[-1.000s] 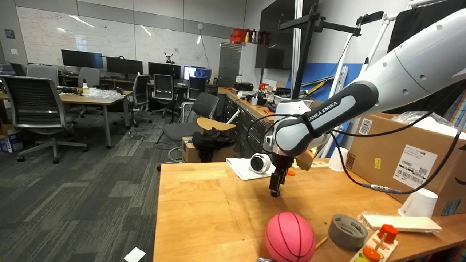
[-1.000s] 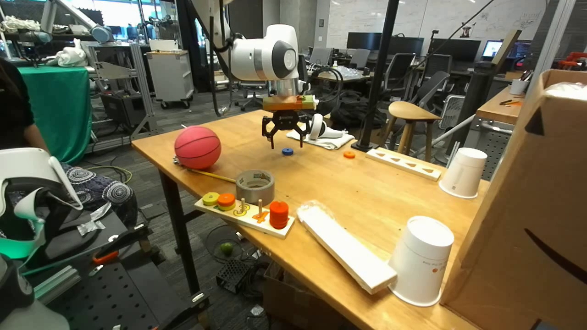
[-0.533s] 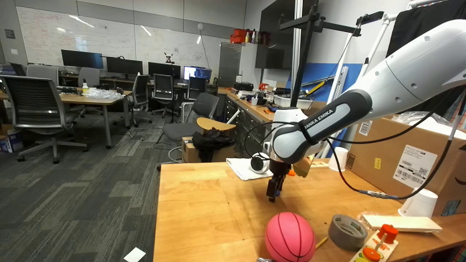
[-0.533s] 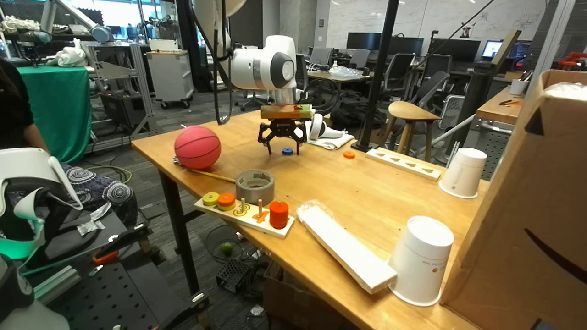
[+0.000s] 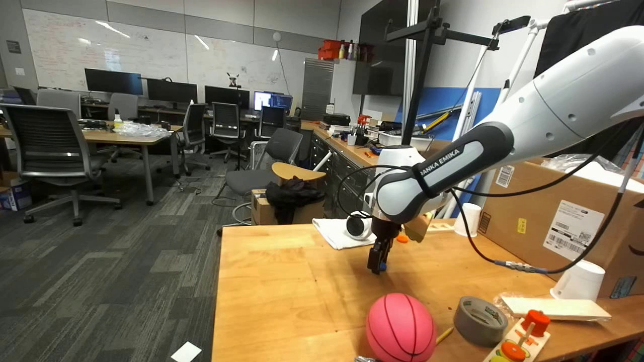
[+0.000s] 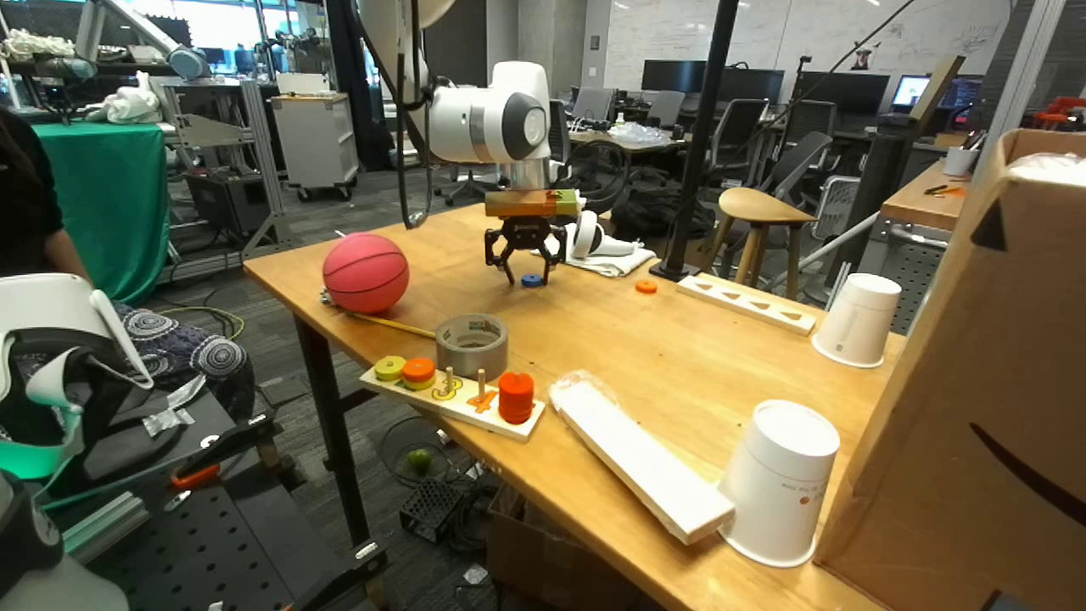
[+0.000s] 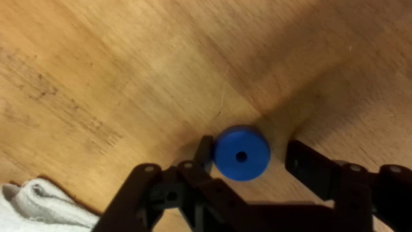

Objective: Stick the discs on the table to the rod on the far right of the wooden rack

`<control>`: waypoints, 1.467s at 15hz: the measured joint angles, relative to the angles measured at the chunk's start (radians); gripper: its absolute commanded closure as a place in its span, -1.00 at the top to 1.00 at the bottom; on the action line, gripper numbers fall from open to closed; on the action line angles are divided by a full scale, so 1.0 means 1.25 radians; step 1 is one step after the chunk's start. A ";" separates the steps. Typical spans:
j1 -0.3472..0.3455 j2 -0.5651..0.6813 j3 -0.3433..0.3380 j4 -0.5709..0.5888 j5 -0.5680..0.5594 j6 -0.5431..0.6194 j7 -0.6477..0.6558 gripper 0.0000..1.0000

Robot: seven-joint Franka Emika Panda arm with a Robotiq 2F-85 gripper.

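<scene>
Black two-fingered gripper [image 7: 248, 146] hangs low over the smooth light-brown wooden table [image 6: 594, 339], on a white-and-grey jointed arm [image 5: 578, 80]. Fingers [image 7: 310, 169] point down, spread apart; nothing grasped. Small flat blue disc [image 7: 236, 149], round hole at its centre, lies on the tabletop between them. In the wrist view it sits just beside the finger nearer the folded white cloth [image 7: 45, 211]; whether they touch, cannot tell. On the opposite side a gap of tabletop shows between disc and finger. Fingertips near the tabletop; contact with it not readable.

Small flat orange disc [image 6: 646, 287] on the table too, apart from the gripper, near one end of a pale wooden strip [image 6: 747, 310] with triangular cut-outs.

Low light-wood rack [image 6: 465, 402] stands at the table edge, well apart from both discs, just beside a grey roll of tape [image 6: 462, 361]. In an exterior view, its end toward the long pale flat board [image 6: 640, 458] bears an upright orange-red stack [image 6: 516, 399]. Next along, two slim exposed pegs [image 6: 481, 383]; then an orange piece [image 6: 419, 368] over yellow; last, a yellow piece [image 6: 389, 367].

Pink-red ball [image 6: 366, 273] with dark basketball seams, near the same edge. Thin yellow stick [image 6: 392, 325] lies between ball and tape. White round object [image 5: 355, 226] with a dark centre rests on the cloth. In both exterior views, two upturned white tapered cups [image 6: 779, 484] stand near the large brown cardboard box [image 6: 959, 424].
</scene>
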 measured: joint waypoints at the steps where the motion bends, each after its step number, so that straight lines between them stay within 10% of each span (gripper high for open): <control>1: 0.000 0.000 0.000 0.002 0.000 0.001 0.000 -0.52; 22: -0.016 -0.030 -0.039 0.016 -0.003 -0.037 0.007 -0.49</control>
